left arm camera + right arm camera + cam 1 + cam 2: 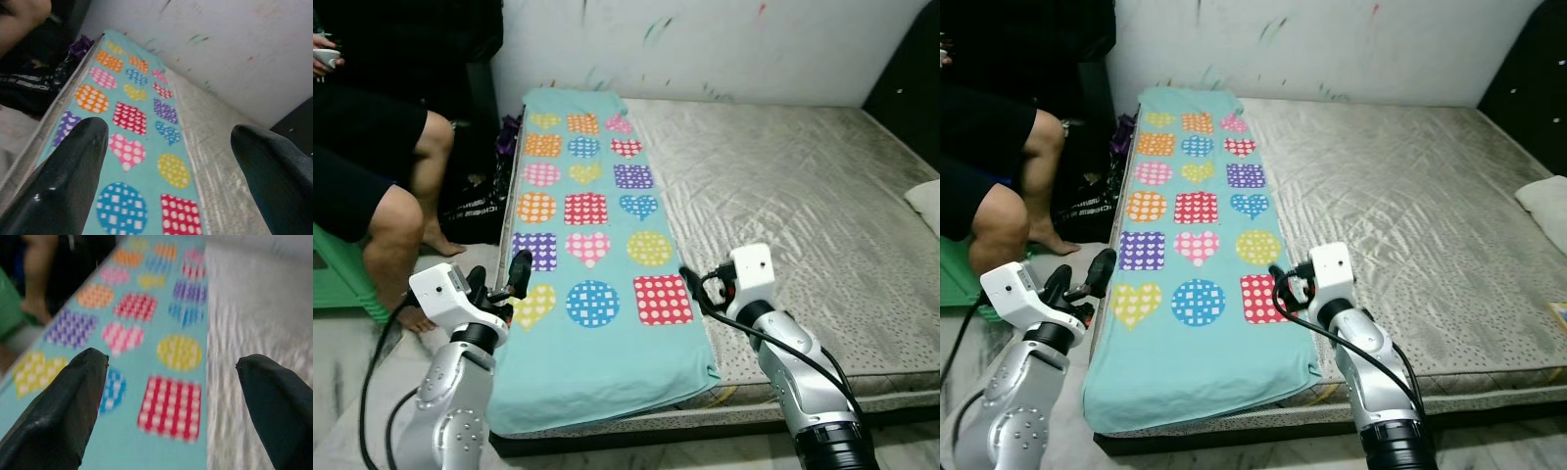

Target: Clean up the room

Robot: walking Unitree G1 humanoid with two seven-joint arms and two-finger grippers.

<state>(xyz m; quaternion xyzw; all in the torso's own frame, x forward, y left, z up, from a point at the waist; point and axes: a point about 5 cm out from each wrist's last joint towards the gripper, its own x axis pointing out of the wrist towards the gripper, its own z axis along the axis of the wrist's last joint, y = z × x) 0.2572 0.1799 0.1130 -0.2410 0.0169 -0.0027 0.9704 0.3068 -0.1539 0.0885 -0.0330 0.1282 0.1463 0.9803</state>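
Note:
A teal blanket printed with coloured dotted hearts, circles and squares lies as a long flat strip along the left side of a bare grey mattress. My left gripper is open just off the blanket's left edge, near its front end, beside a yellow heart. My right gripper is open at the blanket's right edge, next to the red dotted square. In the left wrist view the fingers frame the blanket lengthwise. The right wrist view looks over the red square, and nothing lies between the fingers.
A person sits on a green stool to the left of the bed, legs close to my left arm. Dark bags lie between the person and the bed. A white pillow sits at the mattress's right edge. A paint-marked wall backs the bed.

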